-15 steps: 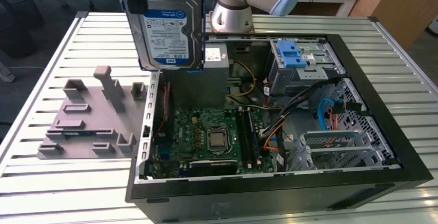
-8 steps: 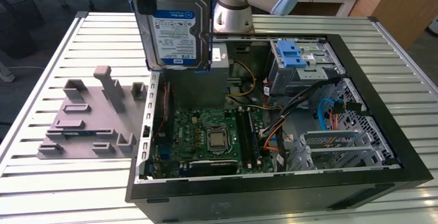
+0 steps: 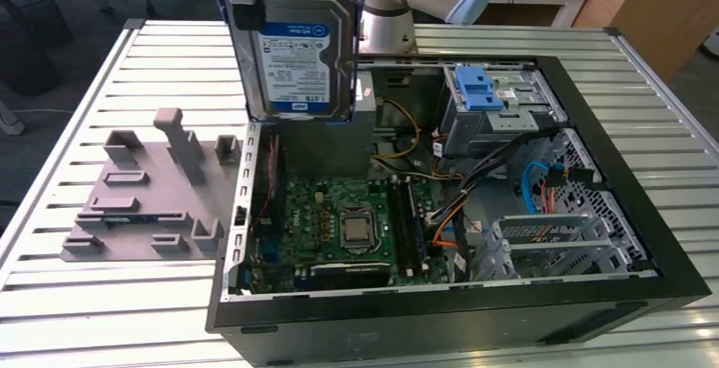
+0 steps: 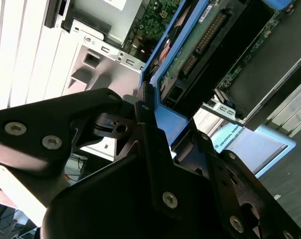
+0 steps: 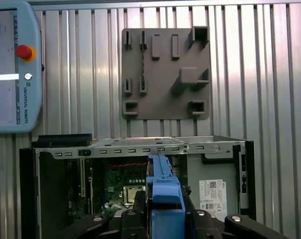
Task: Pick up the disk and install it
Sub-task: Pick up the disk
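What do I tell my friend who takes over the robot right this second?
Gripper: shut on the disk, gripping it at a blue side rail.
Disk: held upright in the air, label facing the exterior camera, over the far corner of the open computer case, on the exterior view's left.
Drive cage with the blue latch: inside the case at its far side, apart from the disk.
Grey holder plate: on the table beside the case.
Done: disk picked up.
Left: disk not yet installed.

Bright even light, glare streaks on the slatted table [image 5: 270,74], parts plainly visible inside the computer case [image 5: 56,194]
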Action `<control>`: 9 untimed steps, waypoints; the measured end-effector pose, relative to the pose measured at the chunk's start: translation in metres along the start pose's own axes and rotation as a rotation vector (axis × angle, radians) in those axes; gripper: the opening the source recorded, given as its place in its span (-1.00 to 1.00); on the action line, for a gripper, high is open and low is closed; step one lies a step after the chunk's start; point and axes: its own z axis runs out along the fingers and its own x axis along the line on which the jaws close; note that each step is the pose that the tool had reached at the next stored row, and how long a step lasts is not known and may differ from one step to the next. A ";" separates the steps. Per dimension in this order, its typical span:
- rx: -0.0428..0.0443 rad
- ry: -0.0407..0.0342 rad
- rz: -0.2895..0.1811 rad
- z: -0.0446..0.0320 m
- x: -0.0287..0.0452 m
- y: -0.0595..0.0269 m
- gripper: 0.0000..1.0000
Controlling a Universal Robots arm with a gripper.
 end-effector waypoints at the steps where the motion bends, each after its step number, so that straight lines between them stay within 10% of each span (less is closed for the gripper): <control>1: 0.0000 0.0000 0.000 0.0001 0.0004 -0.0019 -0.27; 9: -0.0001 0.0002 0.000 0.0009 0.0048 -0.0165 -0.27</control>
